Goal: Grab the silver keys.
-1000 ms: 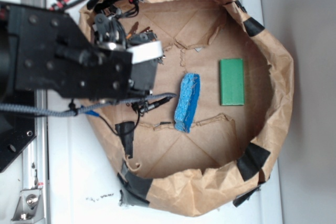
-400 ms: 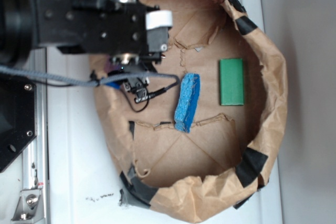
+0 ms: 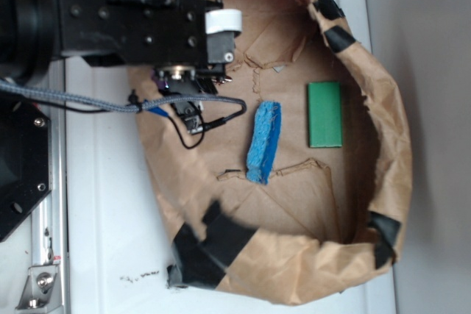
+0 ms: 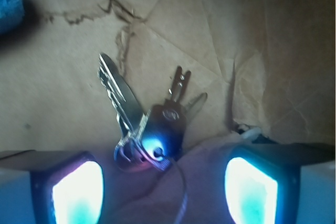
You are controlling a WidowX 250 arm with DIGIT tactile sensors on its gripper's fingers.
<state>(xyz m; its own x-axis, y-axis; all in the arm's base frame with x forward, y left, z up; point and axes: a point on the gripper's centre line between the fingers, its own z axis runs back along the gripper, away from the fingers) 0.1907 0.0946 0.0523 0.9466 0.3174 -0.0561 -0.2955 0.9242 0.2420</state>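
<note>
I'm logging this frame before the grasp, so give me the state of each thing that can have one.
End effector: open, fingers either side of the keys, not touching them.
Keys: fanned out flat on the brown paper, not gripped.
Sponge: lying flat, untouched.
Green block: lying flat, apart from the sponge.
Paper bag: open, rim rolled down and taped.

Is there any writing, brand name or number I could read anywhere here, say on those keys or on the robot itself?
No text is readable in either view.
The silver keys: a small stamped mark on one key head, too blurred to read.
The white tag on the robot arm: looks blank.
The blue sponge and the green block: no marks visible.
</note>
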